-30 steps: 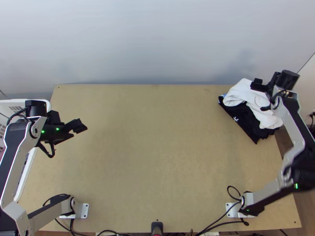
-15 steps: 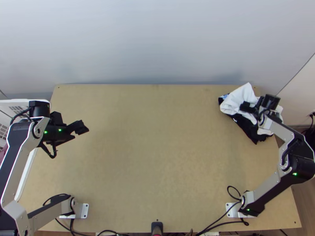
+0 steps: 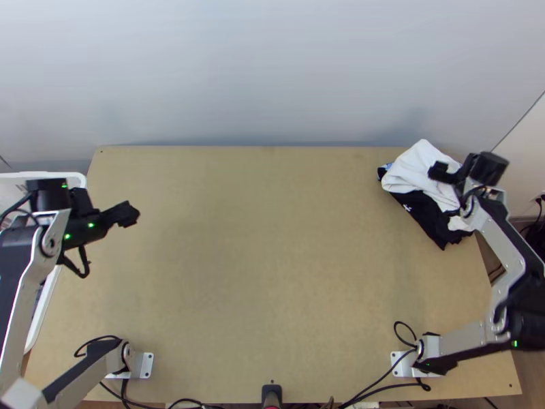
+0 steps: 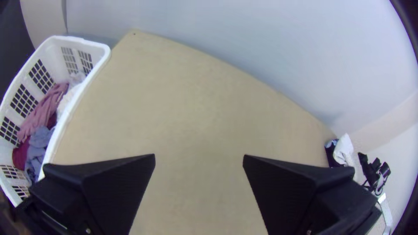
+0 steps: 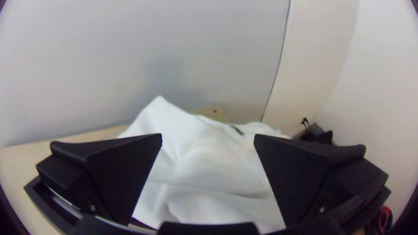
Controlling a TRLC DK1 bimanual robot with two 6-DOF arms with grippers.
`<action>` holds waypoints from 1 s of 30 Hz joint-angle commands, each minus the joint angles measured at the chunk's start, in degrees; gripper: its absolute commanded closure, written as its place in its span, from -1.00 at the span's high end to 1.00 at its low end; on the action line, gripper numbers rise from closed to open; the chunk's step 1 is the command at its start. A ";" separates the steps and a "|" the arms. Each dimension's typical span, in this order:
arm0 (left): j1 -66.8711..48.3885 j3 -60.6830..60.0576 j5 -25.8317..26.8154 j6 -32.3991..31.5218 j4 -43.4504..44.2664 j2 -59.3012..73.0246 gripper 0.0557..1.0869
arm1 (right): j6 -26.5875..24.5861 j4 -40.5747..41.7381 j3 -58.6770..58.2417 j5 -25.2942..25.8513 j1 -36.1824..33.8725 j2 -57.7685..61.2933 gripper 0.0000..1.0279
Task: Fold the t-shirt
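Between the wide-spread fingers of the right gripper (image 5: 208, 139), bunched white cloth (image 5: 209, 169) shows, probably the t-shirt, with neither finger closed on it. It lies crumpled at the table's far right corner, on top of a folded black garment (image 3: 426, 215). If the step is to bring it out for folding, a good grip would take one distinct layer near an edge; closing on the middle of the bunch would likely lift several folds together and perhaps drag the black garment along. A slow, low closing, then a small lift to check what comes up, seems best. If the aim is only to tidy the pile, light nudges from the side should suffice.

Well apart, near the white laundry basket (image 4: 101, 47), the left gripper (image 4: 199, 156) has its fingers wide and holds nothing. For flattening, the middle of the table (image 3: 272, 273) would let both arms share opposite edges of the cloth.
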 commanded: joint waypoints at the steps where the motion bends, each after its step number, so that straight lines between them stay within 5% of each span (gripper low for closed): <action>1: -0.04 -1.64 -4.79 1.08 3.40 -7.09 0.90 | 0.02 -0.10 -0.80 0.55 4.37 -12.69 0.91; 7: 1.11 -10.42 -8.13 4.33 13.07 -15.44 0.90 | -2.26 -3.71 -11.26 2.04 18.00 -27.02 0.91; 17: -0.39 -23.70 -10.86 5.83 20.71 -25.55 0.90 | -7.80 5.26 -39.03 14.34 42.34 -48.02 0.91; 30: -0.83 -45.93 -18.24 15.06 38.38 -41.63 0.90 | -12.20 4.64 -59.24 15.31 43.22 -75.18 0.91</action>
